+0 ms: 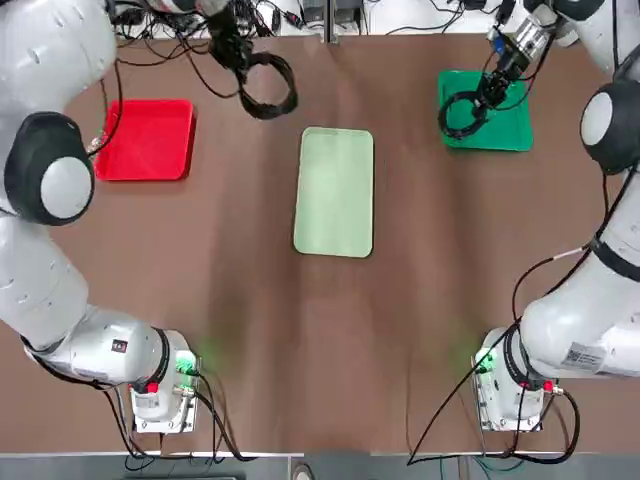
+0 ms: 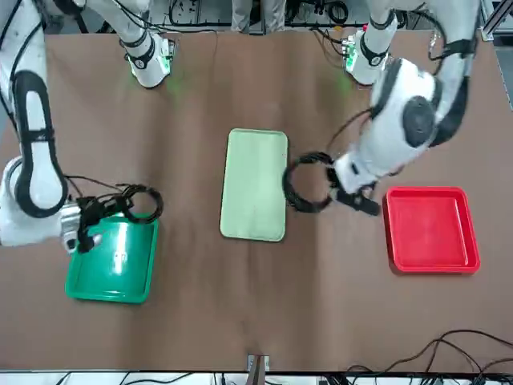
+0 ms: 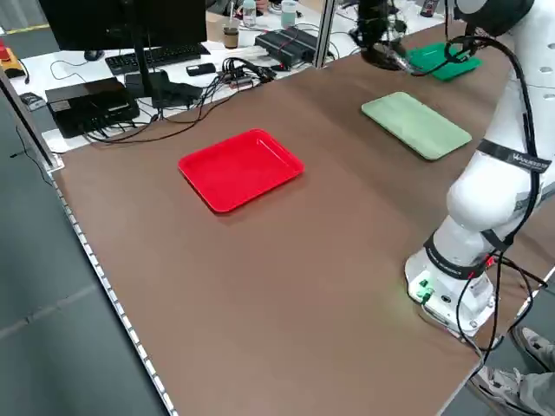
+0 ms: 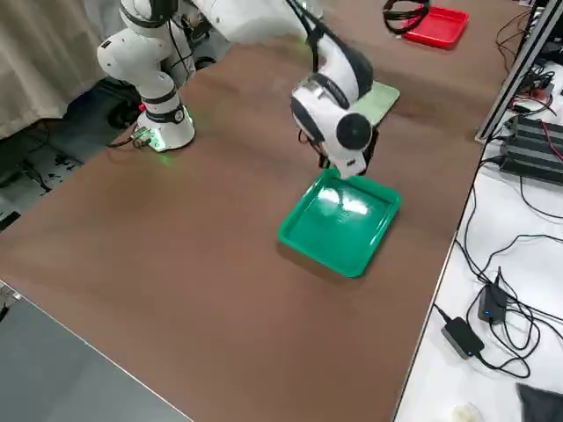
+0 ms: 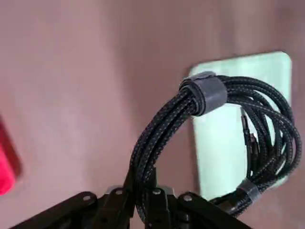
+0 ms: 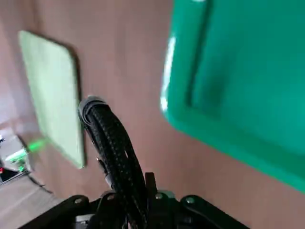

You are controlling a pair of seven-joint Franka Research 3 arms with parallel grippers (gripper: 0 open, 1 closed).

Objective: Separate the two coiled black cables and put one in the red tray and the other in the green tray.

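Cables are separated but not yet delivered: left gripper (image 1: 240, 62) clamps one coil (image 1: 266, 87) between red tray (image 1: 150, 140) and pale tray (image 1: 335, 192); right gripper (image 1: 490, 92) clamps the other coil (image 1: 461, 114) over green tray's (image 1: 510, 125) edge.

My brown table (image 3: 286, 286) stands on grey floor (image 3: 52, 347); beyond its far edge, a white desk (image 3: 165, 65) holds a keyboard (image 3: 154, 56) and cables.
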